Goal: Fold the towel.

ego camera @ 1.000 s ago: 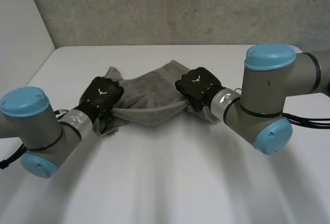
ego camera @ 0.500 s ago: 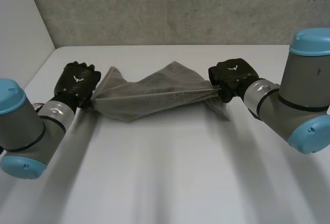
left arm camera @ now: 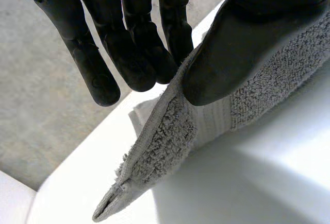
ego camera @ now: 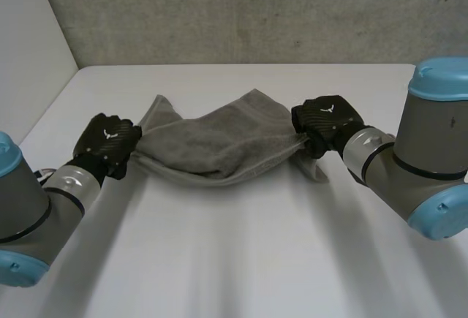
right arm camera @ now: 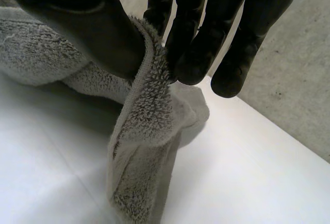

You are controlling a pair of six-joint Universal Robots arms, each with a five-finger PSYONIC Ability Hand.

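Observation:
A grey towel (ego camera: 212,139) hangs slack between my two hands over the white table (ego camera: 241,259), its middle sagging onto the table. My left hand (ego camera: 108,142) pinches the towel's left end; in the left wrist view the thumb (left arm camera: 242,44) presses the towel edge (left arm camera: 170,136) against the fingers (left arm camera: 129,54). My right hand (ego camera: 325,122) grips the right end. In the right wrist view its thumb (right arm camera: 87,23) and fingers (right arm camera: 201,49) clamp the towel edge (right arm camera: 147,105), and a corner hangs below.
A grey wall (ego camera: 241,11) stands behind the table's far edge. The table's left edge (ego camera: 51,106) runs close beside my left arm (ego camera: 29,208). My right arm (ego camera: 417,164) reaches in over the table's right side.
The hands pulled apart and stretched the towel taut, then came slightly closer and lower, so the towel now sags onto the table. The left hand's grip tightened.

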